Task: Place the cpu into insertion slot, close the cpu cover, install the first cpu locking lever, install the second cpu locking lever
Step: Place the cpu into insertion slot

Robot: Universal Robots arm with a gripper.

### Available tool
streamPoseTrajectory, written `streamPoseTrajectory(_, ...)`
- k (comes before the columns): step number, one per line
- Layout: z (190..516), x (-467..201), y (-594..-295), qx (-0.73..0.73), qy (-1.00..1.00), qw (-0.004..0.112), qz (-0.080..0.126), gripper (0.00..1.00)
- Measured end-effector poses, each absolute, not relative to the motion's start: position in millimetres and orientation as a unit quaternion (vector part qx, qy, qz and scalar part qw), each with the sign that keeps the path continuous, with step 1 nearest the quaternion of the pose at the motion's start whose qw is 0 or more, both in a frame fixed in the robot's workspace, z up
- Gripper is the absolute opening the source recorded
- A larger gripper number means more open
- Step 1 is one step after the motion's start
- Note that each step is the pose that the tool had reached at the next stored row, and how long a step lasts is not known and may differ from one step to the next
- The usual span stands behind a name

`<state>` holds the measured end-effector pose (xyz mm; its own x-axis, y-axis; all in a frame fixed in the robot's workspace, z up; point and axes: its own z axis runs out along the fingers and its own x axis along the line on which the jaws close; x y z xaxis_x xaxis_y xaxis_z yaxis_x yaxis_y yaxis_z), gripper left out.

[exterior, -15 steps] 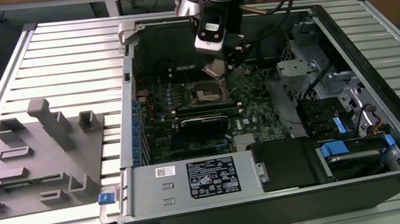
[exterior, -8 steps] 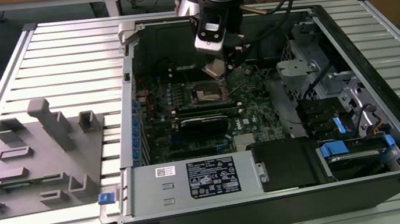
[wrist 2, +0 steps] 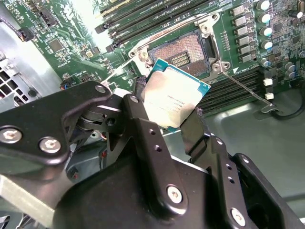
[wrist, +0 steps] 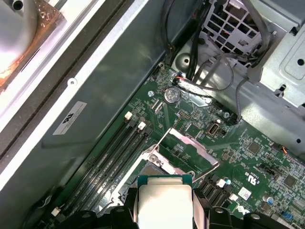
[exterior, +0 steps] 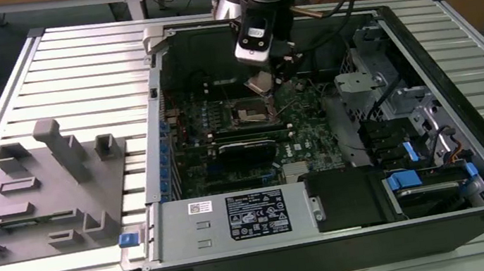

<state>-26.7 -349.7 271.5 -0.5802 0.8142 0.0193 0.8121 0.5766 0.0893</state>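
Leaves open air between the held cpu and the bare insertion slot, meets the raised cpu cover at one socket edge, a locking lever angling out beside it, cables and drive cage crowding the exterior view's right

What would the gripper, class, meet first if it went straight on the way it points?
Most likely the open insertion slot: the gripper, shut on the cpu, points at it with nothing between. Depth is unclear, so the chip might touch the socket's metal rim first.
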Motion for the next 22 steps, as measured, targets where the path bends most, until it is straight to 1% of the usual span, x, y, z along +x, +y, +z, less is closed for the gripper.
streamPoseTrajectory(9, 270.8, -26.6, -349.7, 0.514, 0.857, 0.015, 0.043, 0.54)
streamPoseTrajectory(22, 270.8, -26.6, -349.7, 0.517, 0.855, 0.015, 0.043, 0.54)
